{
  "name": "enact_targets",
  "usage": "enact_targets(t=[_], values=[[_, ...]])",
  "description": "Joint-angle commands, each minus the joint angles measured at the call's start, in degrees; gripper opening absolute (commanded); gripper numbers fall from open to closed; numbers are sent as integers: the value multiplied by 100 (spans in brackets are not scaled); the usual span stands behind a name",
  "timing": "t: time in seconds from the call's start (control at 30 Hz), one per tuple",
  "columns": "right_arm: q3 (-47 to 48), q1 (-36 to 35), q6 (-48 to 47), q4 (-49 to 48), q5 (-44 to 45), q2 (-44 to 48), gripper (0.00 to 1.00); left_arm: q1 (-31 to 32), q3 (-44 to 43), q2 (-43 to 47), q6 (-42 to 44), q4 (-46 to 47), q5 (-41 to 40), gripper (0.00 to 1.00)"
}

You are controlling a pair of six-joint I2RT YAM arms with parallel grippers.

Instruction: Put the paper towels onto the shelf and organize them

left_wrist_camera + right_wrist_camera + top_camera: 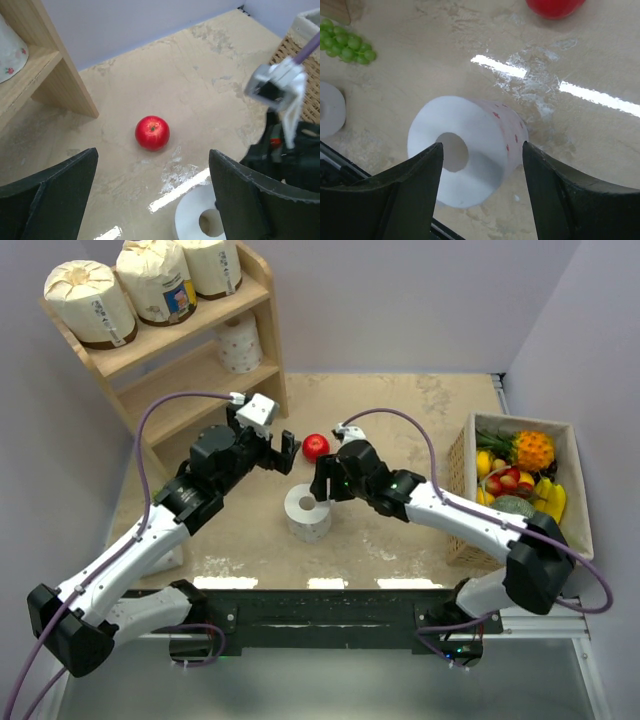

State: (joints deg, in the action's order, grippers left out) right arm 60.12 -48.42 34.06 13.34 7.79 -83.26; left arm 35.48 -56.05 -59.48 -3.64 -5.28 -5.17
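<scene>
One bare white paper towel roll (306, 512) stands upright on the table between the two arms, its hollow core facing up. My right gripper (322, 485) hovers just over its top, jaws open, one finger over the core and the other by the dotted side (510, 135). My left gripper (277, 453) hangs wide open and empty above the table behind the roll (202, 220). The wooden shelf (180, 370) stands at the back left. Three wrapped rolls (155, 280) sit on its top tier and a bare white roll (240, 343) on the middle tier.
A red apple (316, 447) lies on the table just behind the roll. A wicker box of fruit (458, 470) stands at the right. In the right wrist view, green grapes (347, 42) and a white round object (327, 107) lie to the left.
</scene>
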Motion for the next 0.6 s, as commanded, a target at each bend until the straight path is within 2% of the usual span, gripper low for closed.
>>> enact_targets(t=[0.0,0.13,0.27,0.4,0.57], values=[[79,-18,-224,414,1185,1030,69,178,-652,-221,250,-735,-221,96],[-87,0,-374,914,2171,1917,69,686,-907,-607,57,-1387,-642,95],[-150,8,-480,1258,2753,2918,69,1363,-1109,-1196,-286,-2186,-1117,92],[-123,8,-629,1469,3131,3535,69,1855,-1215,-1644,-796,-2425,-1013,89],[-149,8,-708,1654,3351,3914,70,2094,-1373,-2128,-1164,-2618,-556,85]])
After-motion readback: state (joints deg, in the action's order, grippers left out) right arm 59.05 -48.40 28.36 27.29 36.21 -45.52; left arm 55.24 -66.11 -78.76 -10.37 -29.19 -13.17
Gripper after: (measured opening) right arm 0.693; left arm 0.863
